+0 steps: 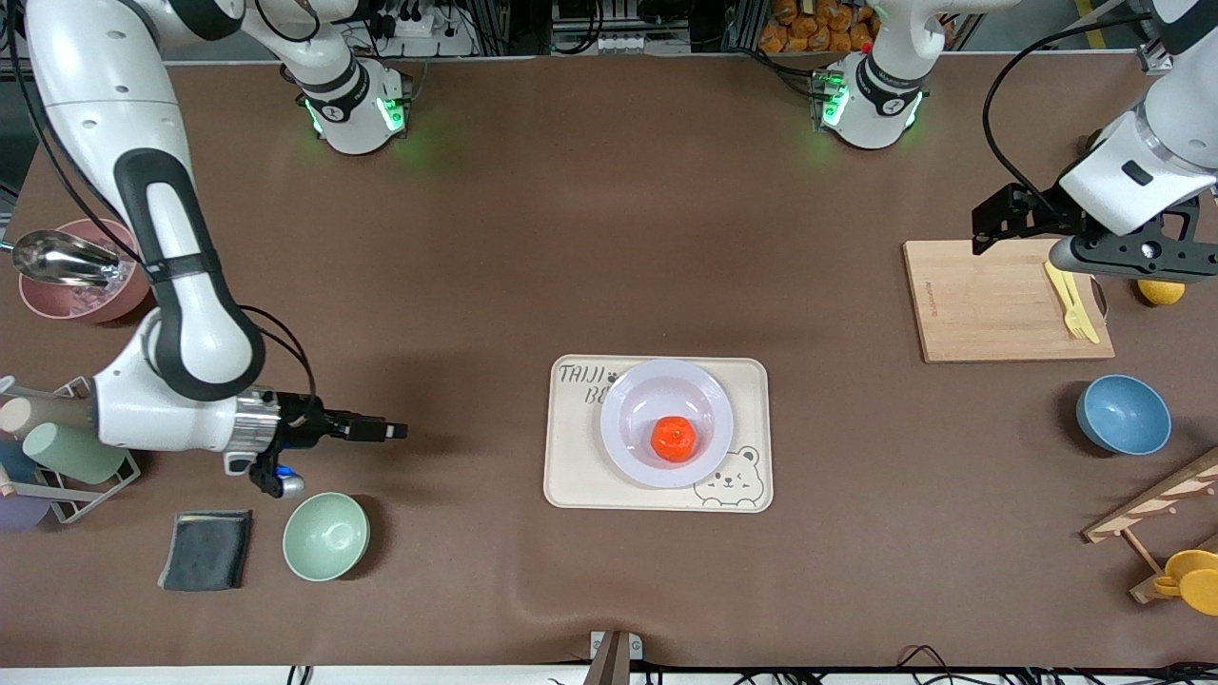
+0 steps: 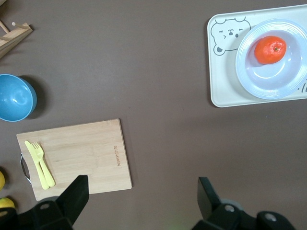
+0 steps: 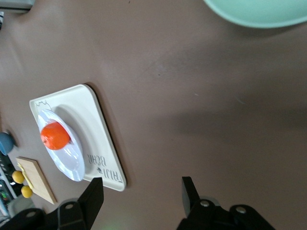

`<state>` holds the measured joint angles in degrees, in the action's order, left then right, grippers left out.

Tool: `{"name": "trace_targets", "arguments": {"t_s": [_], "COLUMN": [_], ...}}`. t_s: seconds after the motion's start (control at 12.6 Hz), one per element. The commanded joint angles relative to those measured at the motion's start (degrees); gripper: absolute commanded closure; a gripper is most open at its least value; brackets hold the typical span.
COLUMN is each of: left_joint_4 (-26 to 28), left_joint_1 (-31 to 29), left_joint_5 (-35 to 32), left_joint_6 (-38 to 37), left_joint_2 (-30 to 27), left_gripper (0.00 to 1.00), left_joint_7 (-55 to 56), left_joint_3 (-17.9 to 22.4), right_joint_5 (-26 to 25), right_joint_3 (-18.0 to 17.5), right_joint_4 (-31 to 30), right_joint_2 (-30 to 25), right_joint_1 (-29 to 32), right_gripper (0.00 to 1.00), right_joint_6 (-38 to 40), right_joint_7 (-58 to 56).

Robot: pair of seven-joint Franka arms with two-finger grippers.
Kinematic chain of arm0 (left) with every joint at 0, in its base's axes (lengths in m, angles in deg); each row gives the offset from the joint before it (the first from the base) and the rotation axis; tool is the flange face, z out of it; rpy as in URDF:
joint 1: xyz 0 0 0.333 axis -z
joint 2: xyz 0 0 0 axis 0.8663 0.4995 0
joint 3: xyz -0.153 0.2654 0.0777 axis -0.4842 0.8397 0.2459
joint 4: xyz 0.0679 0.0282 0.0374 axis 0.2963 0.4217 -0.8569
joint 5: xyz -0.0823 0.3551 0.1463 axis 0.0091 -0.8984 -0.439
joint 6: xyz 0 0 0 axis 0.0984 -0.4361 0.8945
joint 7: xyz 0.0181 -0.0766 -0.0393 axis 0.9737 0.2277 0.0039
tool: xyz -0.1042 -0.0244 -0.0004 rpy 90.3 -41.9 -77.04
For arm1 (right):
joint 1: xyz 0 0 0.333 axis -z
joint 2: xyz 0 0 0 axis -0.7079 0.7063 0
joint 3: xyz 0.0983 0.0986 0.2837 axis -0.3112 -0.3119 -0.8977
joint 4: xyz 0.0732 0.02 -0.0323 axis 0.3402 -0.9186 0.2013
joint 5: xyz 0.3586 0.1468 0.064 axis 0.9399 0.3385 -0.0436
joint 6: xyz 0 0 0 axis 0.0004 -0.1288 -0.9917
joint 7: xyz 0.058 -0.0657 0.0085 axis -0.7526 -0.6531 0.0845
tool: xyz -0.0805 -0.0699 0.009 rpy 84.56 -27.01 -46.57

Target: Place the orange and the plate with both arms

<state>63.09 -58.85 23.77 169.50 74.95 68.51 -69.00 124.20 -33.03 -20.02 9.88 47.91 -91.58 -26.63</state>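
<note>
The orange (image 1: 674, 439) lies in the pale plate (image 1: 628, 400), which sits on the cream bear tray (image 1: 580, 476) at the table's middle. My right gripper (image 1: 395, 431) is open and empty, low over the table toward the right arm's end, well apart from the tray. My left gripper (image 1: 985, 228) is open and empty, raised over the edge of the cutting board. The left wrist view shows the orange (image 2: 270, 50), the plate (image 2: 273, 81) and my left gripper (image 2: 143, 191). The right wrist view shows the orange (image 3: 54, 135), the plate (image 3: 72, 165) and my right gripper (image 3: 141, 191).
A wooden cutting board (image 1: 990, 304) with a yellow fork and knife (image 1: 1073, 303), a lemon (image 1: 1161, 290) and a blue bowl (image 1: 1123, 414) are at the left arm's end. A green bowl (image 1: 325, 536), a dark cloth (image 1: 206, 549), a pink bowl (image 1: 81, 285) and a cup rack (image 1: 57, 457) are at the right arm's end.
</note>
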Motion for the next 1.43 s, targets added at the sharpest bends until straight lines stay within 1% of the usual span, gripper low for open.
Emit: {"name": "trace_targets", "arguments": {"t_s": [0.0,0.08,0.16,0.24,0.32,0.4,0.47,0.55,0.71,0.87,0.95,1.03,1.11,1.19,1.27,1.35], "left_joint_4": [-0.1,-0.1,0.0,0.0,0.0,-0.1,0.0,0.0,-0.1,-0.1,0.0,0.0,-0.1,-0.2,-0.3,-0.6], "left_joint_1": [-0.2,-0.1,-0.1,-0.2,-0.1,-0.1,-0.1,-0.1,-0.1,-0.1,-0.1,-0.2,-0.3,-0.5,-0.5,-0.6], "left_joint_5": [-1.2,-1.3,-1.2,-1.2,-1.2,-1.3,-1.3,-1.2,-1.3,-1.2,-1.3,-1.2,-1.2,-1.3,-1.7,-2.9], "left_joint_6": [0.4,0.4,0.4,0.4,0.4,0.4,0.4,0.4,0.4,0.4,0.4,0.4,0.4,0.4,0.3,0.3], "left_joint_2": [-0.1,-0.1,-0.1,-0.1,-0.1,-0.1,-0.1,-0.1,-0.1,-0.1,-0.1,-0.1,-0.1,-0.1,-0.1,-0.2], "left_gripper": [0.00,0.00,0.00,0.00,0.00,0.00,0.00,0.00,0.00,0.00,0.00,0.00,0.00,0.00,0.00,0.00], "left_joint_7": [0.7,0.7,0.7,0.7,0.7,0.7,0.7,0.7,0.7,0.7,0.7,0.7,0.6,0.4,0.1,-0.2], "left_joint_3": [-0.3,-0.3,-0.3,-0.3,-0.3,-0.3,-0.3,-0.3,-0.3,-0.3,-0.3,-0.3,-0.3,-0.2,0.0,-0.1], "right_joint_5": [-9.1,-13.0,-16.6,-18.9,-19.7,-20.2,-22.4,-25.1,-27.2,-28.0,-28.4,-31.0,-32.6,-32.7,-32.8,-32.8], "right_joint_3": [-1.3,-0.8,0.2,1.6,3.4,6.2,9.1,9.5,9.9,9.9,10.0,9.7,9.6,9.6,9.5,9.4], "right_joint_4": [0.6,0.6,0.7,1.5,2.6,3.2,3.1,2.9,1.8,-2.0,-2.5,-3.6,-7.1,-11.9,-14.5,-14.7], "right_joint_2": [-5.9,-8.4,-10.7,-12.4,-13.7,-15.1,-16.9,-19.1,-23.3,-28.4,-30.1,-32.0,-34.3,-37.4,-38.7,-38.8], "right_joint_1": [1.8,2.0,1.7,1.2,0.5,-1.4,-3.7,-3.7,-3.5,-2.1,-2.0,-2.0,-1.9,-1.6,-0.5,-0.1], "right_gripper": [0.02,0.00,0.00,0.00,0.00,0.00,0.00,0.00,0.00,0.00,0.00,0.00,0.00,0.00,0.00,0.00], "right_joint_6": [6.3,8.6,11.3,14.3,17.7,20.2,21.6,22.5,25.3,24.3,23.4,22.6,20.4,16.3,14.1,14.1], "right_joint_7": [1.2,1.2,1.2,1.2,1.2,1.2,1.0,0.5,0.4,0.5,0.4,0.5,0.5,0.5,0.4,0.4]}}
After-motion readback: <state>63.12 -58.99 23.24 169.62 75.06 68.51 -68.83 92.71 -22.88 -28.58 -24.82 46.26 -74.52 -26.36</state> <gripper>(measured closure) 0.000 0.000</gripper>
